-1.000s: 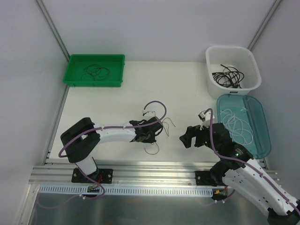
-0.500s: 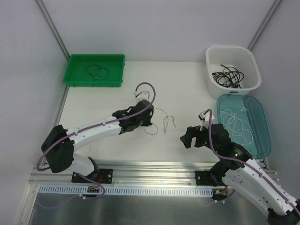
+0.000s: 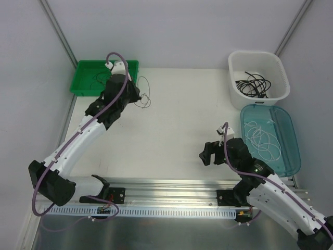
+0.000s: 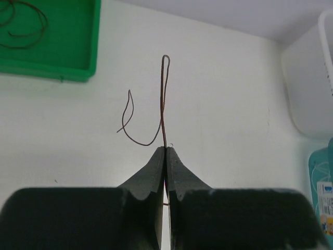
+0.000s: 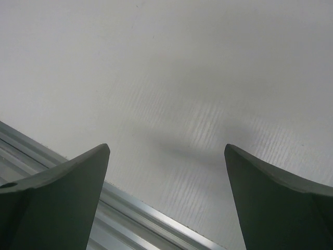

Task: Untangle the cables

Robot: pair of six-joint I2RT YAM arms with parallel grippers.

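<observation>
The left gripper [image 4: 165, 152] is pressed together on a thin dark cable [image 4: 163, 112], which sticks out straight ahead of its tips, folds back in a narrow loop and curls off to the left above the tabletop [image 4: 234, 104]. Ahead and to its left sits the green tray [image 4: 93, 41] with another black cable [image 4: 23, 23] coiled inside. The right gripper [image 5: 166, 151] stands wide apart over bare tabletop, nothing between its fingers. Beyond it, black cables [image 3: 252, 83] lie in the white bin [image 3: 232, 67] and a white cable [image 3: 263, 135] in the teal tray [image 3: 294, 151].
</observation>
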